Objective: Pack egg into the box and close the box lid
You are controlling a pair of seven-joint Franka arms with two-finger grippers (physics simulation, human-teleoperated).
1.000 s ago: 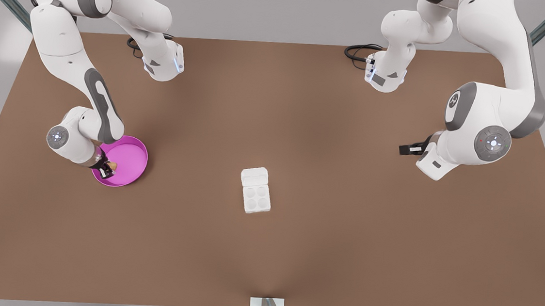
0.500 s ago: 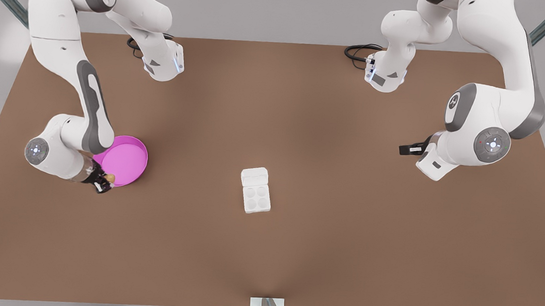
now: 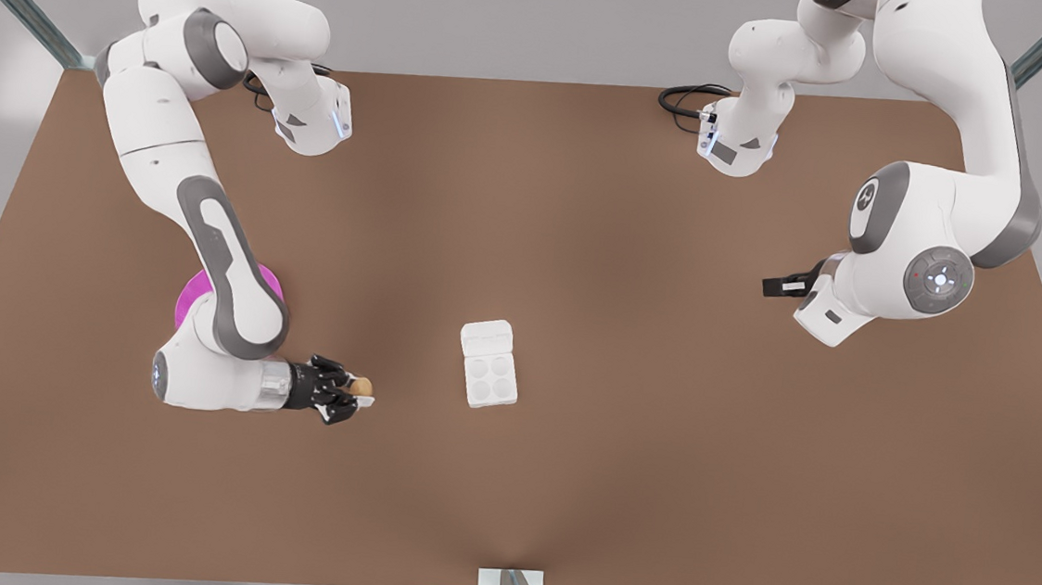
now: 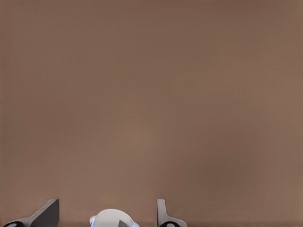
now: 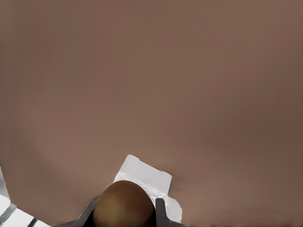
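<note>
The tan-brown egg sits between the fingers of my right gripper, which is shut on it and held above the table, left of the box in the front view. The white box lies open near the table's middle, its four cups bare. The box lid lies flat on the far side of the cups. My left gripper waits open above bare table at the front view's right.
A magenta-pink dish rests at the front view's left, mostly hidden behind the right arm. Black cables lie at the table's far edge near the arm bases. Brown table surrounds the box.
My right gripper has carried the egg out of the pink dish and toward the box, to the front view's right. The left arm has hardly moved.
</note>
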